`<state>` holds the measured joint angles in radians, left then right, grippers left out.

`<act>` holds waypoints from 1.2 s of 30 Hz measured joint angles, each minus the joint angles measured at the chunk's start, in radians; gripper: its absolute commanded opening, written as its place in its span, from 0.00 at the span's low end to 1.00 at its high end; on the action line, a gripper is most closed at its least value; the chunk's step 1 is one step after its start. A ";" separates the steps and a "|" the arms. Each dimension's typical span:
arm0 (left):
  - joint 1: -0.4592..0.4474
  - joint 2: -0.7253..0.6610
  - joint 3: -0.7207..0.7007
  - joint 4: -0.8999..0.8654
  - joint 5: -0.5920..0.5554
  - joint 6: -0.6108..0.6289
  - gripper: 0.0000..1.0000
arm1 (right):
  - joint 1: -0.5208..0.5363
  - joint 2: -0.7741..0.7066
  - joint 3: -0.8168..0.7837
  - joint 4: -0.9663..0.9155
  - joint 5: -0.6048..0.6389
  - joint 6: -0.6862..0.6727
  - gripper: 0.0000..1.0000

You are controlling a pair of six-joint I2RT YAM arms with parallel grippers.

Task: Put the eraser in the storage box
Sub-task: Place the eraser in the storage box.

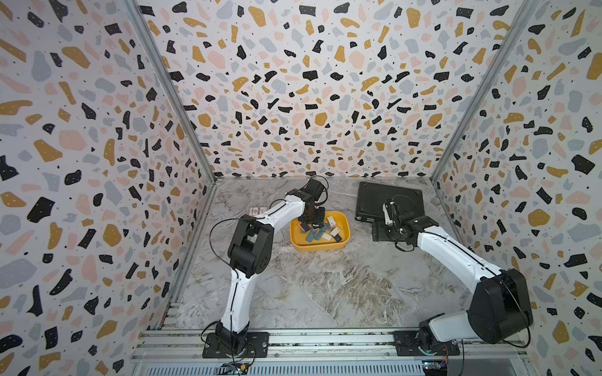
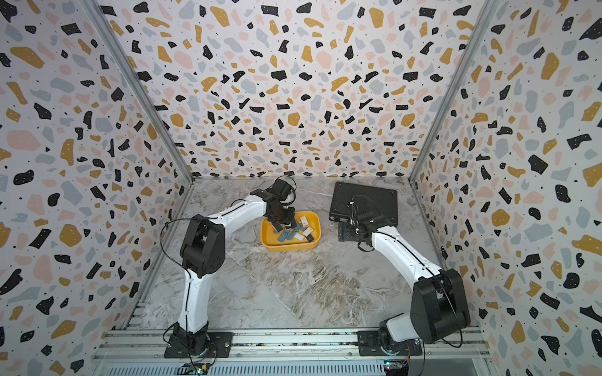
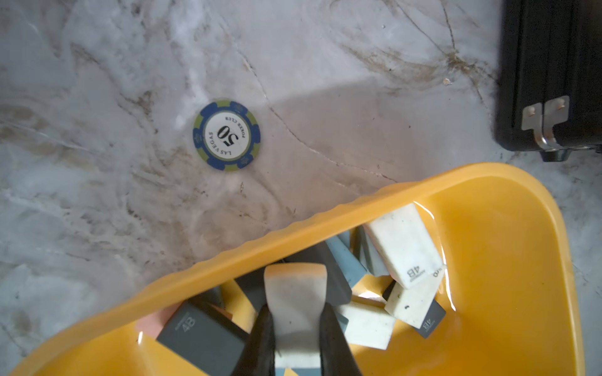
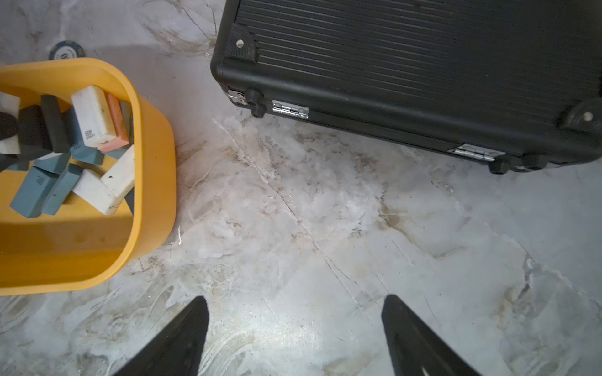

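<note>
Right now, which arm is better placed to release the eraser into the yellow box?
Left. The left pincer is shut on a pale eraser over the storage box; the right pincer is open, empty, beside it.

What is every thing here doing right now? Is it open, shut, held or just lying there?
left fingers: shut on the eraser
eraser: held low inside the box, not let go yet
right fingers: open, holding nothing
box: no lid, other erasers heaped inside
case: shut, lying flat
chip: lying flat, "50" side up
</note>
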<state>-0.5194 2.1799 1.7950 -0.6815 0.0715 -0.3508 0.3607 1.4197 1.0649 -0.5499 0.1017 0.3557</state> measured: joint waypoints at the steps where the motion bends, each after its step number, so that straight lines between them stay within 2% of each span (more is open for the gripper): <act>1: 0.002 0.009 0.005 0.002 0.000 0.000 0.16 | 0.000 0.000 0.000 0.002 -0.001 0.000 0.86; 7: 0.008 0.027 0.015 0.000 -0.002 0.000 0.21 | -0.002 0.005 0.000 0.004 -0.004 0.000 0.86; 11: 0.008 0.027 0.016 -0.004 -0.003 -0.002 0.32 | -0.002 0.008 0.000 0.004 -0.005 0.000 0.87; 16: 0.008 0.027 0.016 -0.006 -0.009 -0.002 0.56 | -0.002 0.008 0.000 0.005 -0.005 0.000 0.87; 23: 0.008 0.014 0.016 -0.007 -0.008 -0.004 0.63 | -0.002 0.008 0.000 0.005 -0.003 -0.002 0.88; 25: 0.008 -0.020 0.013 -0.006 -0.010 -0.002 0.71 | -0.002 -0.002 -0.010 0.020 0.000 -0.012 0.89; 28: 0.010 -0.143 -0.037 0.029 -0.040 0.019 0.88 | -0.002 -0.059 -0.046 0.054 0.004 -0.031 0.92; 29: 0.013 -0.198 -0.067 0.053 -0.049 0.025 1.00 | -0.002 -0.082 -0.056 0.064 0.007 -0.037 0.92; 32: 0.052 -0.443 -0.204 0.167 -0.055 0.053 1.00 | -0.002 -0.161 -0.074 0.097 0.039 -0.062 0.94; 36: 0.165 -0.755 -0.393 0.331 -0.079 0.091 0.99 | -0.002 -0.224 -0.081 0.153 0.121 -0.093 0.96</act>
<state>-0.3546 1.4246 1.4021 -0.3504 -0.0074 -0.2596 0.3592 1.1961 0.9836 -0.3969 0.2226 0.2626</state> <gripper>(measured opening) 0.994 0.949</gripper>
